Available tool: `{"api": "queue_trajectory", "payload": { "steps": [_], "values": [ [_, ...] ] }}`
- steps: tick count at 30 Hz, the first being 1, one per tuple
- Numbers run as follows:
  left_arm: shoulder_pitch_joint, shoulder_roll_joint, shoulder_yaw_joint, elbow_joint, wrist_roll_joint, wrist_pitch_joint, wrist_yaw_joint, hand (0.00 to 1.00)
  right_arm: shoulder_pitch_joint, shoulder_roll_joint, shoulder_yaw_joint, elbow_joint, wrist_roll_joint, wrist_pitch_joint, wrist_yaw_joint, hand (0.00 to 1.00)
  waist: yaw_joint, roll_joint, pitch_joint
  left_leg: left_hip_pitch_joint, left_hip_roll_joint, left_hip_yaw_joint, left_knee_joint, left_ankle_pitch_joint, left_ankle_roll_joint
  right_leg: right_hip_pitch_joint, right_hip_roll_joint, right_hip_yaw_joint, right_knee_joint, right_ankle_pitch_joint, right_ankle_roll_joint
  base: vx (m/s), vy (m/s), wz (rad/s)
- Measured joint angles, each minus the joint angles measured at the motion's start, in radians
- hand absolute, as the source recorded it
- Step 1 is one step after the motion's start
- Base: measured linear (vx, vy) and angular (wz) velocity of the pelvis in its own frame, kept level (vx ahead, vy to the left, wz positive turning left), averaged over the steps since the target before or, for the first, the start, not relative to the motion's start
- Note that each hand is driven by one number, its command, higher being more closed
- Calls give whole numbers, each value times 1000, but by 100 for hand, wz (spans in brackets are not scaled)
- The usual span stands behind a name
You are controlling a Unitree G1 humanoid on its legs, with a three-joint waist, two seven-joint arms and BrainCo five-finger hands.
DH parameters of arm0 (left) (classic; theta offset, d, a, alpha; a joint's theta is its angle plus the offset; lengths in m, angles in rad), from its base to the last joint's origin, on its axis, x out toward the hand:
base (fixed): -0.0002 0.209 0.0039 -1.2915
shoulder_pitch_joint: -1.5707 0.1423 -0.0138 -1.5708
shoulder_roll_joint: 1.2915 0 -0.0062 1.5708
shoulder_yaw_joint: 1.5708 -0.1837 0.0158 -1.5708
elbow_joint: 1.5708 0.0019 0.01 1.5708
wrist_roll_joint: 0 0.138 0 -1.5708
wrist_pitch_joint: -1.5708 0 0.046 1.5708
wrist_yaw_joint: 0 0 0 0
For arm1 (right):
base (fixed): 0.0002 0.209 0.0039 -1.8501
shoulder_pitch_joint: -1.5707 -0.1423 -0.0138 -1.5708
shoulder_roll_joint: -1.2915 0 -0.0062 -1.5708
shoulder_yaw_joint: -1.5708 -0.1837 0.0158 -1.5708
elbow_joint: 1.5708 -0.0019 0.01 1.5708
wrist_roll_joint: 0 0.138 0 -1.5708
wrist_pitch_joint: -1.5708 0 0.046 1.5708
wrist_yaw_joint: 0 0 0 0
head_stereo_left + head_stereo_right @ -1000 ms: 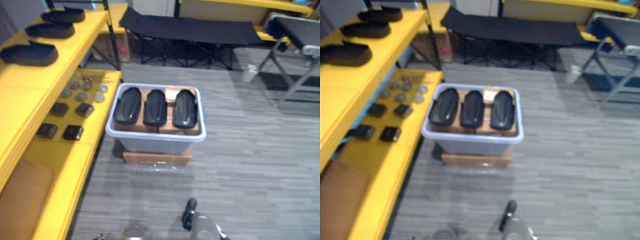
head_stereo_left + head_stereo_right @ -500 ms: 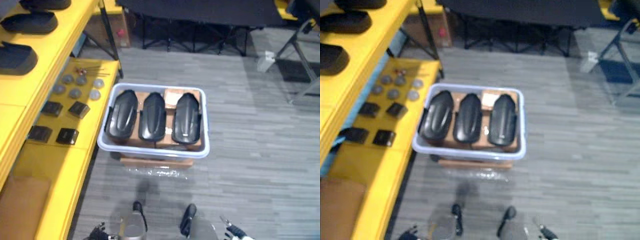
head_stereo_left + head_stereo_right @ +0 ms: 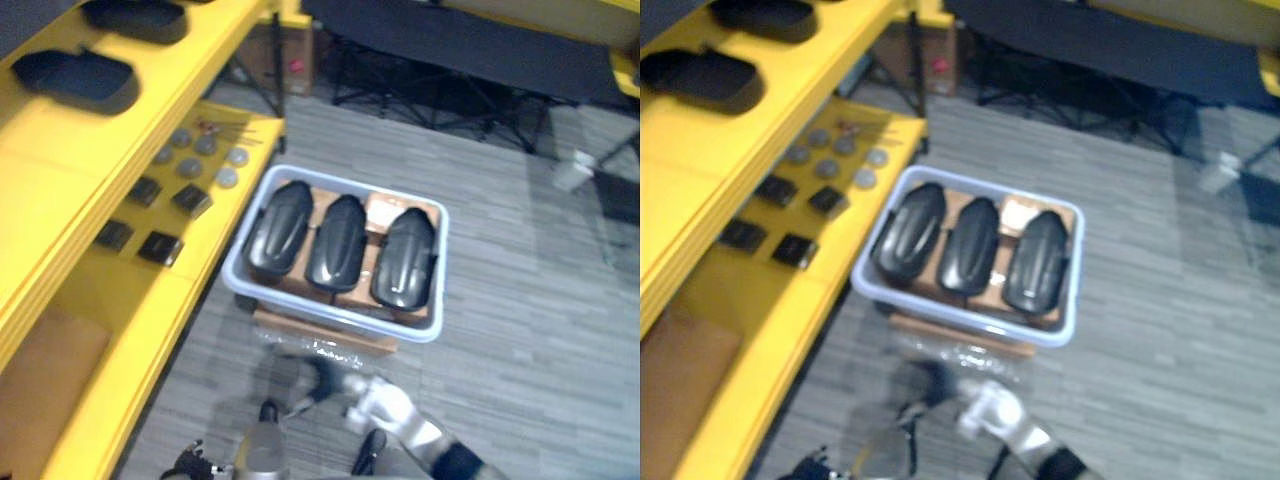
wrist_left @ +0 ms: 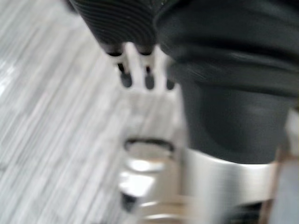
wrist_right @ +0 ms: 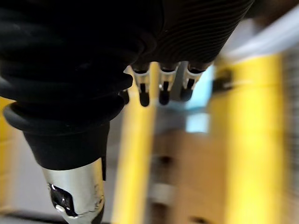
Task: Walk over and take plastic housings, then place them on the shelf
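Three black plastic housings [image 3: 279, 228] [image 3: 336, 243] [image 3: 405, 258] lie side by side in a grey bin [image 3: 330, 313] on the floor, just ahead of me. More black housings [image 3: 75, 78] rest on the top board of the yellow shelf [image 3: 60, 190] to my left. My right hand [image 3: 322, 380] hangs low in front of the bin's near wall, apart from it; its fingers [image 5: 161, 88] are relaxed and hold nothing. My left hand [image 3: 262, 448] stays at the bottom of the eye views, its fingers [image 4: 126, 70] straight above the floor.
The bin stands on a flat cardboard box [image 3: 320, 336]. Small black blocks [image 3: 160, 246] and grey discs [image 3: 205, 160] lie on the lower shelf board, with a brown cardboard sheet [image 3: 40, 375] nearer me. A black folding cot [image 3: 470, 60] stands behind, and a white cup [image 3: 573, 170] sits on the floor at right.
The camera has moved, so the whole scene sits differently. My right arm has swung forward and left toward the front of the bin. The housings lie as before.
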Motion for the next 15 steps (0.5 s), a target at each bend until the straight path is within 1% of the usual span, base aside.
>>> {"api": "queue_trajectory", "payload": {
  "steps": [1,2,3,4,6,7,8,9,10,11,12,13,14,15],
  "values": [
    [13,-6,11,-5,3,-2,1,0,-44,0,-40,-28,38,20,-8,0,1,-2,-1,10,2,-2,-1,0,0,10,2,1,2,6,-5,-31,84,18],
    [40,-17,21,-4,11,-7,5,0,-137,1,-150,-55,133,81,-48,0,1,-12,-7,24,4,1,-2,-1,2,17,1,4,8,15,-5,-69,87,0],
    [63,-22,30,-6,38,-15,5,0,-216,-2,-297,-50,205,136,-113,0,1,-15,-12,26,1,2,-1,-3,3,23,-2,4,8,21,-4,-98,101,-3],
    [73,-26,33,-12,40,-22,5,0,-258,-11,-399,-43,246,175,-183,0,1,-22,-16,29,-1,2,-1,-4,4,26,-4,4,8,27,-4,-88,79,-1],
    [93,-32,36,-29,39,-40,3,0,-293,-56,-581,-23,300,245,-329,0,1,-26,-19,36,-5,3,-1,-2,7,26,-7,5,12,36,-9,-49,69,-1],
    [93,-33,36,-32,39,-42,-1,0,-288,-74,-615,-13,302,265,-365,0,0,-26,-18,35,-9,3,-1,2,12,26,-11,5,14,36,-9,-66,74,7],
    [91,-34,34,-43,37,-51,-4,0,-262,-109,-675,7,302,295,-439,0,-8,-20,-16,22,-16,-4,1,5,17,21,-17,4,17,36,-9,-73,69,14],
    [85,-32,33,-68,30,-62,-5,0,-239,-139,-732,43,301,316,-491,0,-12,-10,-8,2,-21,-10,4,11,20,4,-22,4,24,35,-11,-87,67,15],
    [76,-29,29,-84,29,-69,-7,0,-230,-155,-762,62,299,328,-522,0,-12,-3,-4,-19,-21,-14,12,12,22,-16,-23,3,31,33,-13,-134,68,15],
    [57,-20,7,-110,22,-81,-10,0,-228,-193,-828,109,301,339,-574,0,-15,3,15,-78,-20,-30,43,14,23,-57,-24,2,44,27,-15,-177,63,21],
    [25,-18,3,-146,13,-91,-13,0,-237,-234,-898,157,302,337,-610,0,-14,15,62,-133,-24,-37,65,18,18,-93,-26,3,48,9,-21,-193,53,22],
    [9,-17,-1,-175,-15,-110,-15,0,-254,-263,-940,203,306,337,-633,0,-12,16,99,-167,-28,-38,78,21,21,-118,-30,3,47,-6,-4,-179,8,17],
    [2,-18,-4,-196,-37,-129,-17,0,-272,-290,-959,253,322,337,-650,0,-13,24,124,-210,-26,-45,95,26,19,-151,-27,2,45,-16,17,-171,-28,7],
    [1,-20,-23,-199,-62,-150,-16,0,-279,-325,-966,317,336,337,-661,0,-13,38,133,-266,-15,-54,108,37,12,-199,-15,-1,54,-14,15,-148,-41,6]
  ]
}}
